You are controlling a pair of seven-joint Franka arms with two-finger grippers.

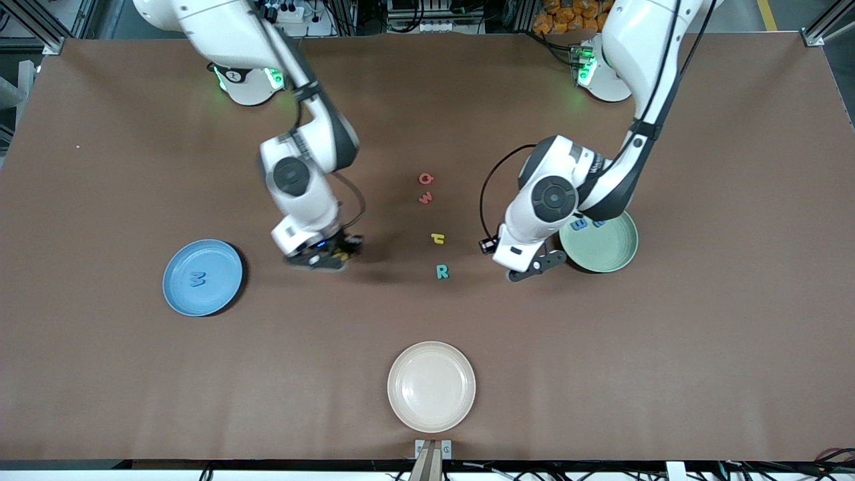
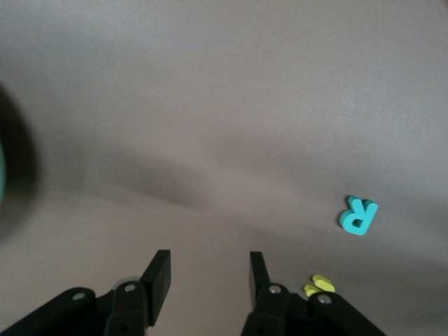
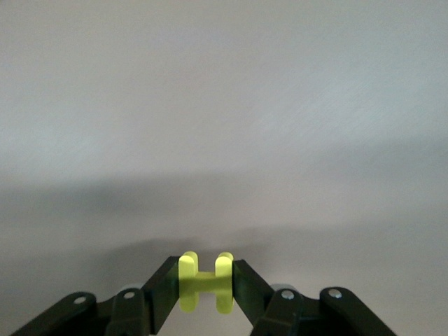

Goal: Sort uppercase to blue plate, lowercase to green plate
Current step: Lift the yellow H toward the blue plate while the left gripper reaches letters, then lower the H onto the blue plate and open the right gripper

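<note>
Right tool [image 3: 205, 283] clamps yellow H [image 3: 204, 281] | left tool [image 2: 210, 280] parted, empty

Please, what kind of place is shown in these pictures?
Probably a robotics lab: two Franka arms bolted to a brown table, aluminium frame posts at its corners, and cables along its edge. Foam letters and plates look like test props.

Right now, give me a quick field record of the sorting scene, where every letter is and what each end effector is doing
blue plate: blue M
green plate: two blue letters
still on table: red Q, red w, yellow lowercase letter, teal R
right end effector: shut on yellow H, over bare table
left end effector: open, empty, beside green plate
cream plate: empty
</note>
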